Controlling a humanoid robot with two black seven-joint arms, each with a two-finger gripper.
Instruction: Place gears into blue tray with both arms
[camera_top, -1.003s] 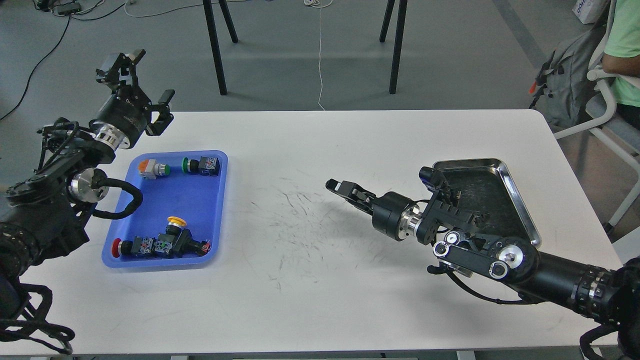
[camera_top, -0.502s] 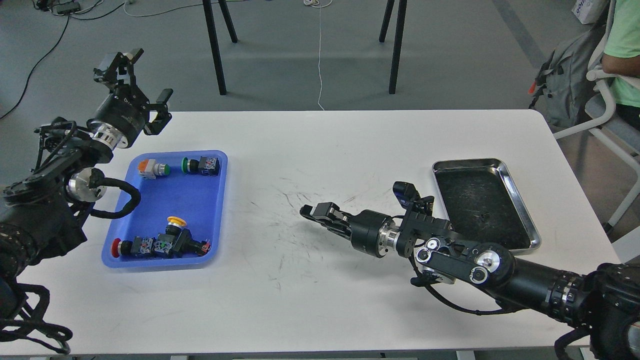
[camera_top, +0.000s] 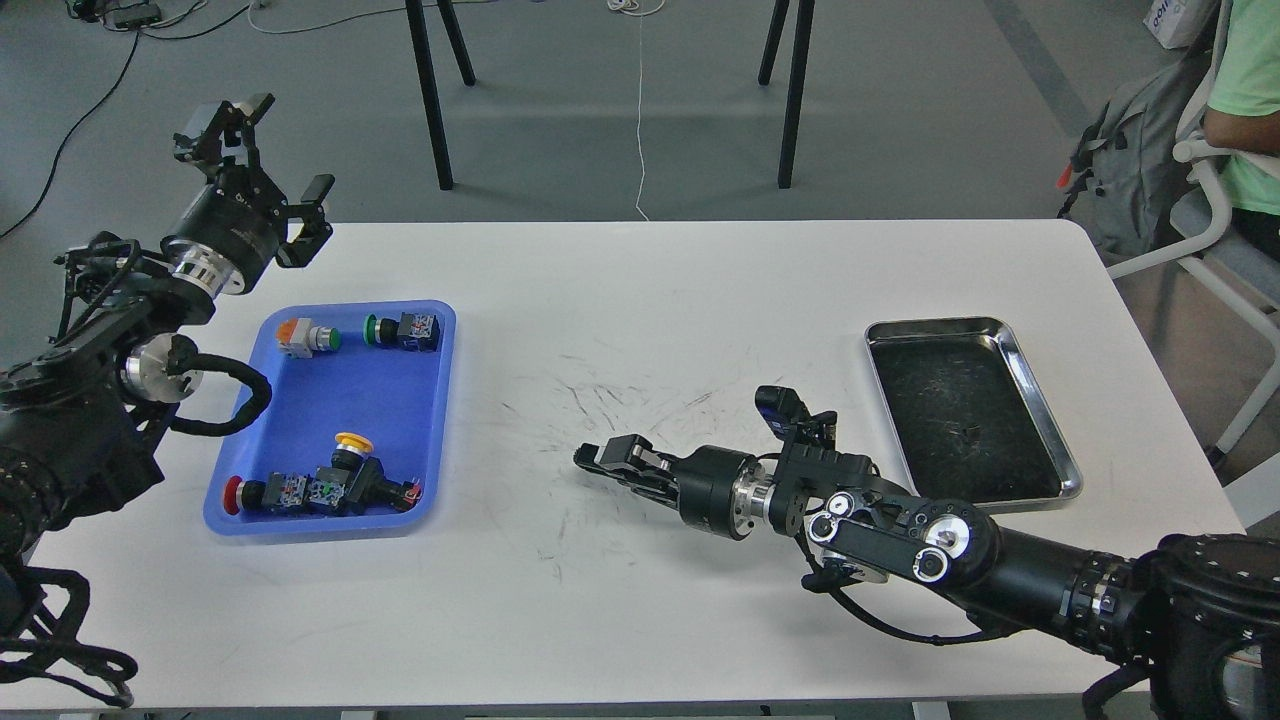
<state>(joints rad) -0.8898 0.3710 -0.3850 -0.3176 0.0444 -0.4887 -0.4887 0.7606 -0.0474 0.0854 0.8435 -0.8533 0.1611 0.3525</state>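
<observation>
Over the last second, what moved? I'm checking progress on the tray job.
The right pincer swept left from beside the silver tray toward the blue tray; any load is unclear. The left pincer drifted slightly back and left, open. Both trays and the switches stayed put.

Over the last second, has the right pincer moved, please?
Yes. The right pincer has moved leftward, away from the silver tray and toward the blue tray.
</observation>
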